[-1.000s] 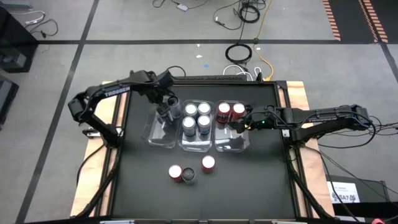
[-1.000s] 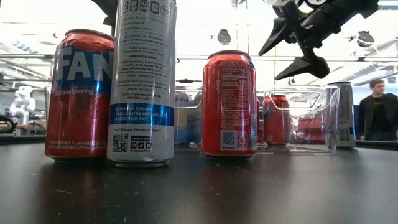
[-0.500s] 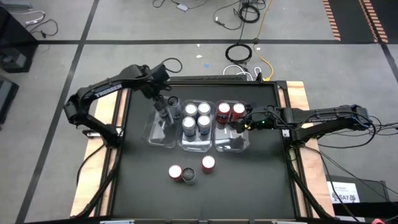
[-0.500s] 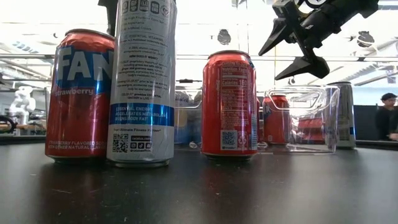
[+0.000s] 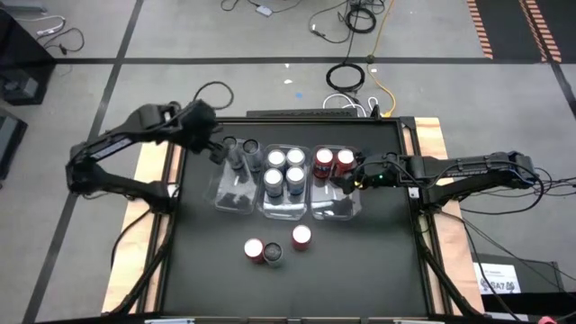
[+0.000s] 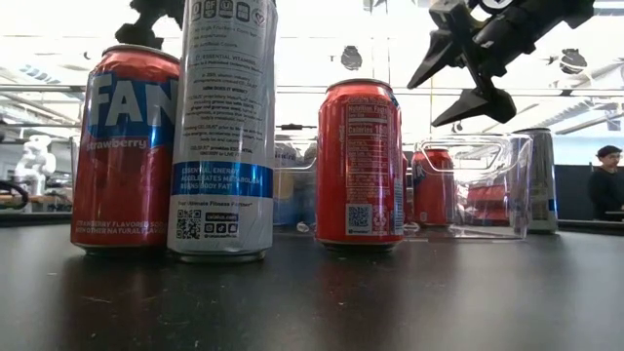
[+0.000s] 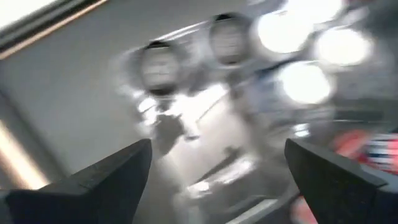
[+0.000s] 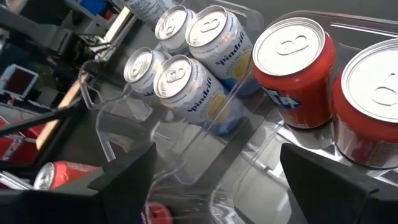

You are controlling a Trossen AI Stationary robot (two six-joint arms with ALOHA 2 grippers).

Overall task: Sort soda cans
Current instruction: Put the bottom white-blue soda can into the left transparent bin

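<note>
My left pincer (image 5: 219,151) hangs open beside the grey cans' bin (image 5: 236,189); my right pincer (image 5: 346,177), open, hovers over two binned red cans (image 5: 334,161). I'd descend squarely onto neither loose red can (image 5: 301,236) on the counter (image 5: 360,261).

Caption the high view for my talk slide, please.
Both arms' open tools, left and right, flank three clear bins of sorted cans; three cans remain loose.

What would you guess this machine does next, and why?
Probably the open left gripper, now beside the grey cans' bin, swings toward the lone red can on the table. The red cans' bin has room; three cans remain unsorted. The open left gripper is near the left bin.
</note>
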